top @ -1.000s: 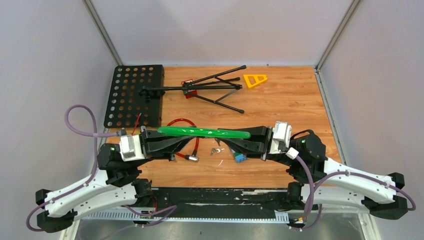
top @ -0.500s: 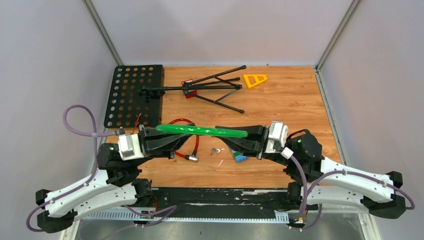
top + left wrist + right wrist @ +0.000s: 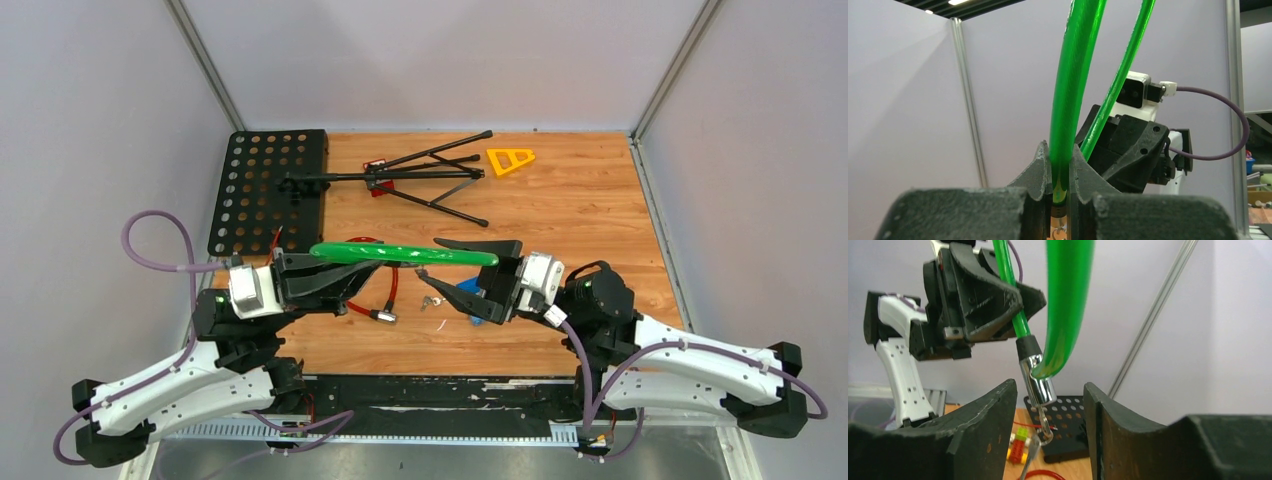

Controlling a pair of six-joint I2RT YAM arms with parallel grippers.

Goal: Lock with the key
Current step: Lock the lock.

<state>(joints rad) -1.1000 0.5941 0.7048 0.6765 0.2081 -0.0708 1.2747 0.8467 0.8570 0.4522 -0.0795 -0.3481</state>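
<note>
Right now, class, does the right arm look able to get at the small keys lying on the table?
Probably yes. The right gripper is open and empty, the keys lie on the table close by, and the left gripper holds the green cable lock up off the table.

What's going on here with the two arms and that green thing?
The left claw is clamped on a green cable lock, holding it above the table. The right claw stands open on either side of the cable's chrome end, gripping nothing. The keys lie on the wood beneath, not yet picked up.
</note>
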